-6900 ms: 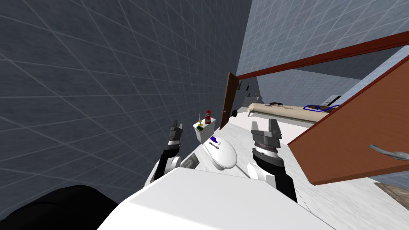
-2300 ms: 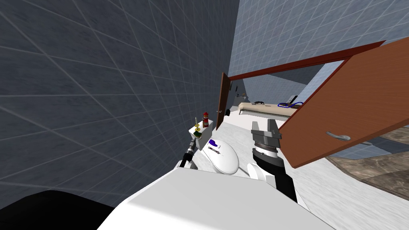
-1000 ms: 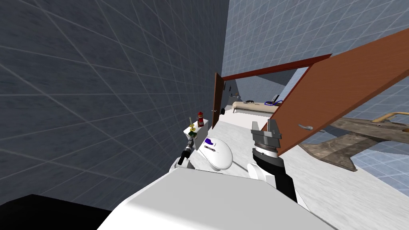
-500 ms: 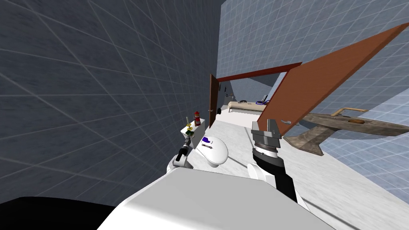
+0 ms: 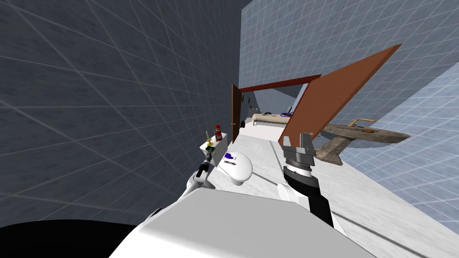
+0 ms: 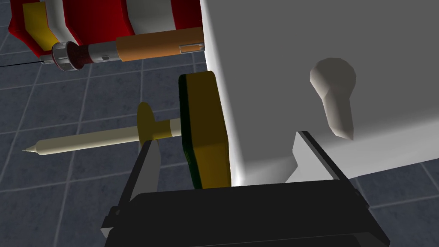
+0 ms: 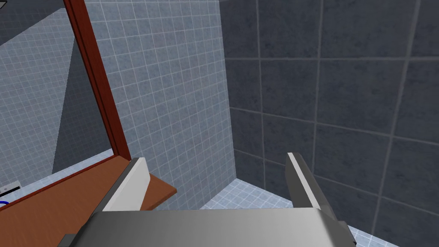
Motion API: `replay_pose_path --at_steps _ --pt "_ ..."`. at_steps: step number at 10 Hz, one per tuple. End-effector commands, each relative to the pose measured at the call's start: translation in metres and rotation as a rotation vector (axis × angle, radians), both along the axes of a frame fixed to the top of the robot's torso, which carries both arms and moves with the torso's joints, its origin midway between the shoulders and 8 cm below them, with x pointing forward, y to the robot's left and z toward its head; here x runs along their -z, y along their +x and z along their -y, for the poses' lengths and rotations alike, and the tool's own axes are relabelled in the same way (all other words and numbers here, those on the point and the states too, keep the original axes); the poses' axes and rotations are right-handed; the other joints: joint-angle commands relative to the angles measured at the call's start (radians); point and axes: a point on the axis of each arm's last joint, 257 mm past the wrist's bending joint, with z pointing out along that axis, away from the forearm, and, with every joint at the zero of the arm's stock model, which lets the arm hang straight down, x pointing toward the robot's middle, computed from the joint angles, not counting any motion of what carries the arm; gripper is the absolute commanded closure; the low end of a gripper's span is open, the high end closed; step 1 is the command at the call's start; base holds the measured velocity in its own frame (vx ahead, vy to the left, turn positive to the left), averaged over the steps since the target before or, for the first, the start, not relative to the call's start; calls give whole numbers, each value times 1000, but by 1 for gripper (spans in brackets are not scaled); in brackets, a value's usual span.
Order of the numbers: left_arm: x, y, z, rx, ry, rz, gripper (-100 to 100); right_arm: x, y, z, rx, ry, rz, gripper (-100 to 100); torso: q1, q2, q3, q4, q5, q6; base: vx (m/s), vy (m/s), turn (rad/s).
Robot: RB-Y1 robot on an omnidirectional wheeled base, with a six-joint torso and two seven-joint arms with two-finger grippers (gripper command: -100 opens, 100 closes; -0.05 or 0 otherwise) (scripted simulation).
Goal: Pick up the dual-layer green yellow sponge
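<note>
The biggest worry is the toilet tank [image 6: 300,64] itself. The left pincer [image 6: 226,139] stands wide open and holds nothing. One finger is out above the tank's top and the other lies across the tank's front face, just beside the flush handle [image 6: 336,98]. Closing from here would, I judge, press that second finger into the tank's wall. The blades could then stall on the white body before they grip anything.

Next come the things farther back on the tank's top: a red bottle [image 6: 107,19] and an orange-brown tube [image 6: 141,47]. Pushing deeper along the top could knock them over. A pale stick with a yellow disc [image 6: 94,140] stands just beside the sponge, close to the outer finger, and a sideways sweep could topple it.

The sponge [image 6: 208,128] lies flat at the front edge of the tank's top, green layer up and yellow layer against the tank, between the open fingers. It is thin, so a shallow bite might let it slide off the edge.

The left arm reaches low and forward to the tank's front corner, its pincer pointing along the tank's top. The right pincer [image 7: 216,158] is raised well away from the tank, open and empty.
</note>
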Motion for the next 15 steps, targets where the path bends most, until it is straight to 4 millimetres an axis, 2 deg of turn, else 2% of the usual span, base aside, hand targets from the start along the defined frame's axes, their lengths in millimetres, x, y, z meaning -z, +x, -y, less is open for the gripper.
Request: replay_pose_path --at_steps 1,2,4,5,6,7,8,9,13,14,15 --pt "-11 9 -40 -55 -4 13 -100 0 0 0 0 0 0 0 0 0 0 0 0 0 -121 -72 -391" --pt "-23 18 -63 -87 -8 34 -100 0 0 0 0 0 0 0 -2 3 2 1 -1 1 -165 -99 -317" --pt "-9 12 -69 -102 -12 4 -100 0 0 0 0 0 0 0 -1 4 3 3 -1 0 -87 -41 -77" --pt "-31 24 -93 -136 -20 47 -100 0 0 0 0 0 0 0 2 0 1 2 -1 -1 -43 -38 -229" --pt "-15 17 -96 -146 -23 12 -100 0 0 0 0 0 0 0 1 -2 0 2 -1 0 -48 -37 -160" --pt "-28 24 -120 -187 -36 36 -100 0 0 0 0 0 0 0 2 -2 0 1 -1 -1 -86 -54 -233" --pt "-22 21 -111 -166 -27 28 -100 0 0 0 0 0 0 0 0 0 1 2 -1 0 -45 -24 -52" --pt "-23 22 -113 -169 -30 30 100 0 0 0 0 0 0 0 2 -1 0 1 -1 -1 -7 -4 11" --pt "-24 22 -113 -169 -31 31 100 0 0 0 0 0 0 0 3 -5 -2 0 -1 -1 0 0 0" --pt "-24 22 -113 -169 -31 31 0 0 0 0 0 0 0 0 3 -5 -2 0 -1 -1 0 0 0" --pt "-15 17 -96 -146 -23 12 100 0 0 0 0 0 0 0 3 -5 -2 0 -1 -1 41 32 236"
